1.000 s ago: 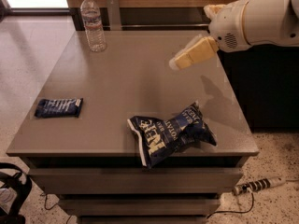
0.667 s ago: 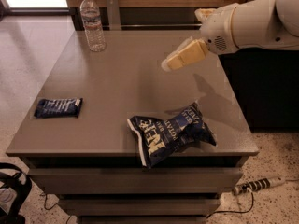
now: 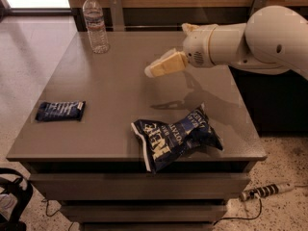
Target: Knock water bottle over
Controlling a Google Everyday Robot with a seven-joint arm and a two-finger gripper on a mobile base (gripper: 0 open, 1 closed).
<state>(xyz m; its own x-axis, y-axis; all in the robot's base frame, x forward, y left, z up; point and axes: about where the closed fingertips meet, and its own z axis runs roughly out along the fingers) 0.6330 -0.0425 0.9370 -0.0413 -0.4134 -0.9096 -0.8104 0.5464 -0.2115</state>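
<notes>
The water bottle [image 3: 95, 25] stands upright at the counter's [image 3: 110, 93] far left, not yet knocked, while the claw [image 3: 158, 68], fully open, hovers mid-counter, well apart.

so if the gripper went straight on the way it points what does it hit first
Probably the water bottle; depth is unclear. The gripper hovers mid-table, aimed left in the picture, so the upright water bottle lies roughly on that line.
</notes>
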